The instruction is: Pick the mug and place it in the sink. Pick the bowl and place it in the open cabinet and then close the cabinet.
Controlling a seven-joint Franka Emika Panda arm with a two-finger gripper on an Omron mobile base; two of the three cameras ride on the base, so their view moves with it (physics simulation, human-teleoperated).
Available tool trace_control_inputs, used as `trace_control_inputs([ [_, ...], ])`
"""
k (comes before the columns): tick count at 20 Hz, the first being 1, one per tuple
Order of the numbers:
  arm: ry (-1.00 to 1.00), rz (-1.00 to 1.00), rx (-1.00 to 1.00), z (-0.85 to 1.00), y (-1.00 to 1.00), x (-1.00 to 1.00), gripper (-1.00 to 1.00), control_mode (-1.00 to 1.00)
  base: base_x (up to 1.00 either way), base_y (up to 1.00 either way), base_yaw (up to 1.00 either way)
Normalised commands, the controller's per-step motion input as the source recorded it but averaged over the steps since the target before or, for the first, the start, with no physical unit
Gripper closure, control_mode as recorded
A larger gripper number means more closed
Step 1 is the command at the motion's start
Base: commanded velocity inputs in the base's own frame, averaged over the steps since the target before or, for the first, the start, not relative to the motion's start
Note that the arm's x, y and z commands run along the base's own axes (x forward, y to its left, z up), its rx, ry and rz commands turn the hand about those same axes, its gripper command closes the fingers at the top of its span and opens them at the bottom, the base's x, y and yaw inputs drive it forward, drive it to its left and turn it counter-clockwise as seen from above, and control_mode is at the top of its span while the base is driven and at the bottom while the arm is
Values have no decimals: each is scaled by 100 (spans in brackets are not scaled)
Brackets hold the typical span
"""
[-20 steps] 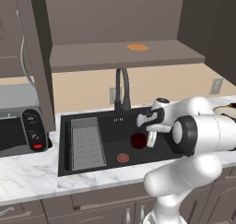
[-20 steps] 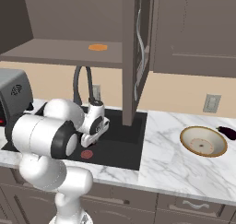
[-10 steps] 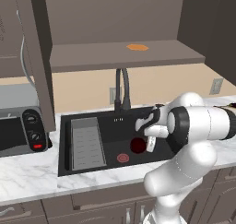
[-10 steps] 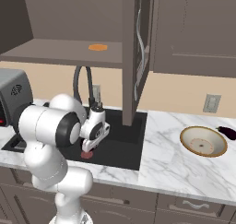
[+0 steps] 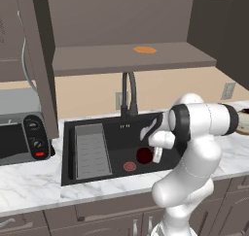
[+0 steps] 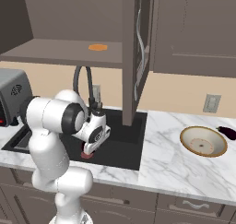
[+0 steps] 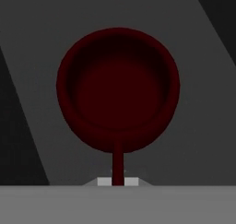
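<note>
The dark red mug is low inside the black sink, just right of the red round drain. My gripper is shut on the mug's thin handle. In the hand view I look straight down into the mug, with the grey sink floor behind it. In the right base view the gripper holds the mug down in the sink. The tan bowl sits on the counter to the right. The cabinet above stands open, with its door swung out.
A grey ribbed tray fills the sink's left side, and the dark faucet rises behind it. A toaster oven stands at the left. A small orange patch lies on the shelf, and a dark eggplant lies beside the bowl.
The arm has folded and lowered the hand, carrying the mug down into the sink beside the drain. The grip on the handle has stayed shut.
</note>
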Motion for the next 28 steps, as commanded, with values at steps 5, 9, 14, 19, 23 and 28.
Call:
trace_control_inputs([
  [5,0,0,0,-23,-1,28,100,-100,0,0,0],
  [9,0,0,0,-26,0,27,100,-100,0,0,0],
  [14,0,0,0,-22,-2,20,100,-100,0,0,0],
  [19,0,1,0,-18,-1,20,100,-100,0,0,0],
  [23,0,1,0,-17,0,18,100,-100,0,0,0],
  [28,0,1,0,-20,0,18,100,-100,0,0,0],
])
